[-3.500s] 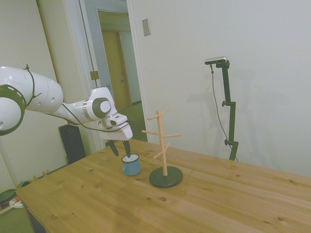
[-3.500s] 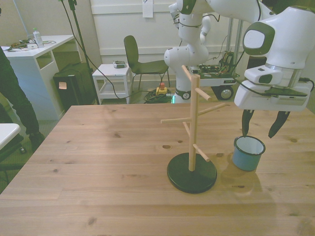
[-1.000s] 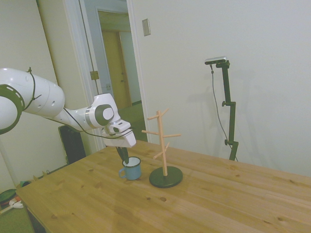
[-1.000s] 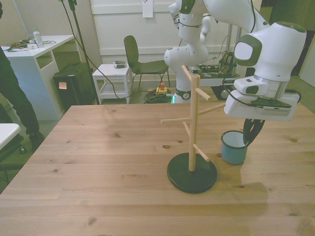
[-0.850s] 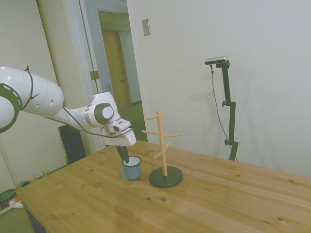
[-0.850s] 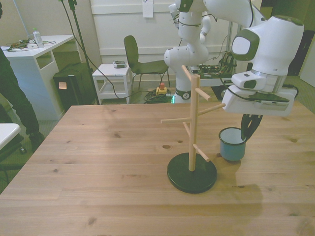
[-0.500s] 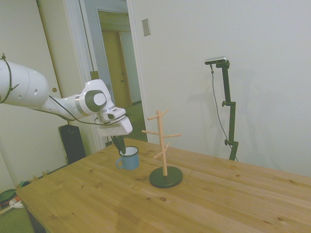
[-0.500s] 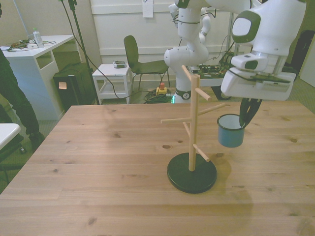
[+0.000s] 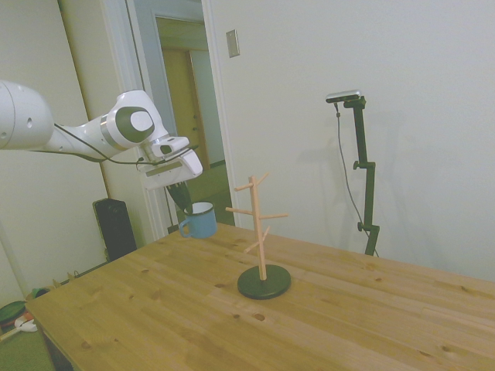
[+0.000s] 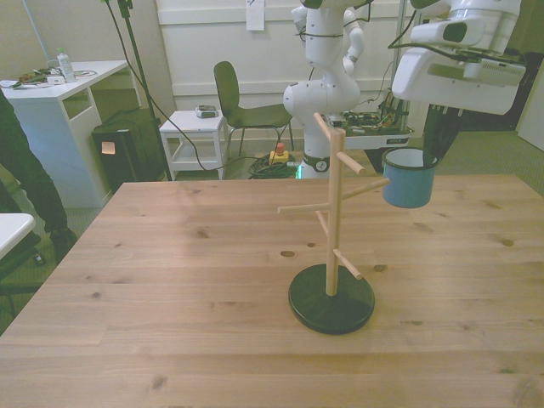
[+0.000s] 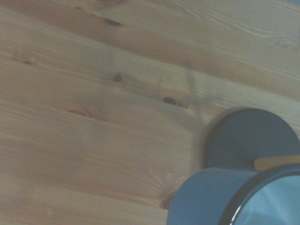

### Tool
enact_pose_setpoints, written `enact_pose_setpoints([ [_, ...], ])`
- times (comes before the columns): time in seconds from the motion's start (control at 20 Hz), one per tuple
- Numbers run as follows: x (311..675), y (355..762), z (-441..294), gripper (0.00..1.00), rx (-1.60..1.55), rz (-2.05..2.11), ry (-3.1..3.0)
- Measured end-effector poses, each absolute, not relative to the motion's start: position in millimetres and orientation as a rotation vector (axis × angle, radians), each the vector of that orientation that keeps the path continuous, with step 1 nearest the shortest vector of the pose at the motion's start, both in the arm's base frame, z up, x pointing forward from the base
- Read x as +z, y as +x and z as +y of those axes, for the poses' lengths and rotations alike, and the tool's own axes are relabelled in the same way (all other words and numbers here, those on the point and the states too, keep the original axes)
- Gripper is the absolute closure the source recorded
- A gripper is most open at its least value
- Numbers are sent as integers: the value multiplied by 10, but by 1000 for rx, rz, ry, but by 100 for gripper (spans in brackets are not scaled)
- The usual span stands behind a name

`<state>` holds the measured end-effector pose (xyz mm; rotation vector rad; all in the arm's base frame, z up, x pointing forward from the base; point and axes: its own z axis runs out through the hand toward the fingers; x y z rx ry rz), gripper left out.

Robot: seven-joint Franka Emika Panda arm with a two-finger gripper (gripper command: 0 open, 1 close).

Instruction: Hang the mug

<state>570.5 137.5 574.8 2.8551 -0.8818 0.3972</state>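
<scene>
The small blue mug [image 9: 199, 221] with a white inside hangs in the air well above the table, upright, at about the height of the stand's upper pegs. My gripper [image 9: 186, 205] is shut on its rim from above. In the front view the mug [image 10: 408, 179] is to the right of the wooden peg stand [image 10: 334, 212], close to the tip of an upper peg but apart from it, under the gripper [image 10: 430, 156]. The wrist view shows the mug's blue wall [image 11: 204, 197] over the stand's dark round base [image 11: 251, 136].
The peg stand [image 9: 261, 232] rises from a dark round base [image 10: 331, 308] near the middle of the wooden table [image 10: 170, 289]. A person [image 10: 19, 161] stands beyond the table at the front view's left edge. A chair [image 10: 242, 106] and a white desk [image 10: 59, 93] are behind the table.
The gripper closed on the mug's rim while it stood on the table, then lifted it straight up to the height of the upper pegs.
</scene>
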Motion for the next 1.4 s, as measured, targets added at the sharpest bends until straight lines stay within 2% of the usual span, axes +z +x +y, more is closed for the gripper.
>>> enact_pose_setpoints([
  [0.6,6018,6126,1510,100,398,-797,2860],
  [1.4,6077,6520,1199,100,398,-764,2849],
])
